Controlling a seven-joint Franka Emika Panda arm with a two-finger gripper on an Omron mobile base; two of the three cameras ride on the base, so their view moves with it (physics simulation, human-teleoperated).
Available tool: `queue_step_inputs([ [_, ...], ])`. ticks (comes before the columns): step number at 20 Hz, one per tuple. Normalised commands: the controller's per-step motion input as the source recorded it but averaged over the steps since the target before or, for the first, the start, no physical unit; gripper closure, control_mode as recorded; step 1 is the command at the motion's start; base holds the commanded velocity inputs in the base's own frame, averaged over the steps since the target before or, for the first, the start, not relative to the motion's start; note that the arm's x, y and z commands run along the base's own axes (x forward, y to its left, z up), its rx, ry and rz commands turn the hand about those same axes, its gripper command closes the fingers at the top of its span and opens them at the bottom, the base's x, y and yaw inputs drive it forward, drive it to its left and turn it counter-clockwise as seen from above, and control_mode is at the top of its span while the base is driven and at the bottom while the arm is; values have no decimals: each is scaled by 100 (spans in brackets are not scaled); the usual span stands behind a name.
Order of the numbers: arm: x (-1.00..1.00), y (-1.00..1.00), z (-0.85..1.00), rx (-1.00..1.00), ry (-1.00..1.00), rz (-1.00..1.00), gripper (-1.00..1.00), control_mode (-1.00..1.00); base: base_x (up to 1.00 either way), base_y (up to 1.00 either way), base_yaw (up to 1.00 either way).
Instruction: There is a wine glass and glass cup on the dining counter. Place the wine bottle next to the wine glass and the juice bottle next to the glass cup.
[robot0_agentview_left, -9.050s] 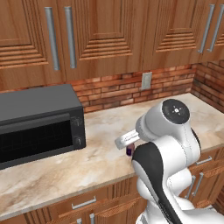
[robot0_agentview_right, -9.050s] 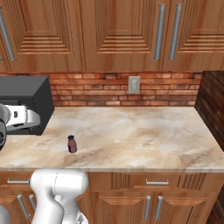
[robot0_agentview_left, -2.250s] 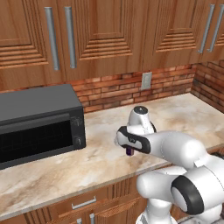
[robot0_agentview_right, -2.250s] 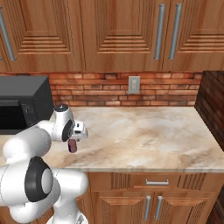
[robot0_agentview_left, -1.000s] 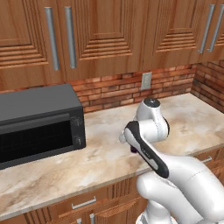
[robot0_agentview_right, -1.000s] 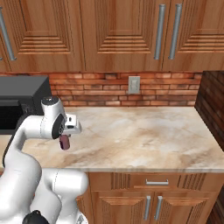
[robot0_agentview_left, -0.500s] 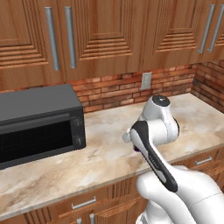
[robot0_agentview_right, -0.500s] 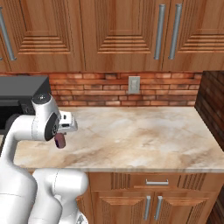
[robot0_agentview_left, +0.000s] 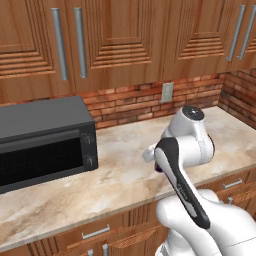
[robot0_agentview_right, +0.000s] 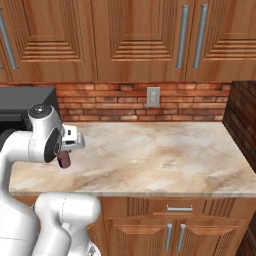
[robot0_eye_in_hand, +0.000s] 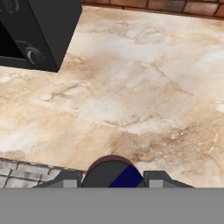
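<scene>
Gripper (robot0_eye_in_hand: 112, 178) is closed around the juice bottle (robot0_agentview_right: 64, 160), holding it in the air above the marbled counter (robot0_agentview_right: 160, 155). Near it, the black microwave (robot0_agentview_left: 42, 140) stands against the brick wall (robot0_agentview_right: 120, 107).

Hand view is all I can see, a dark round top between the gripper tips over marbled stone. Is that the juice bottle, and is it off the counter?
Observer: Yes. In the right base view the gripper is shut on the juice bottle, whose dark purple body hangs below it, clear of the counter.
Operator: What's behind the arm?
Observer: A brick backsplash with a wall outlet and wooden cabinets above.
Operator: The black box at my top left?
Observer: A black microwave, door closed, standing on the counter by the wall.
</scene>
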Motion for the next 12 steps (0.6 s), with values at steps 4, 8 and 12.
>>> queue_step_inputs([
  [4,-7,0,10,1,0,-5,100,-100,0,0,0],
  [8,0,0,0,0,0,0,100,-100,0,0,0],
  [12,0,0,0,0,0,0,100,100,0,0,0],
])
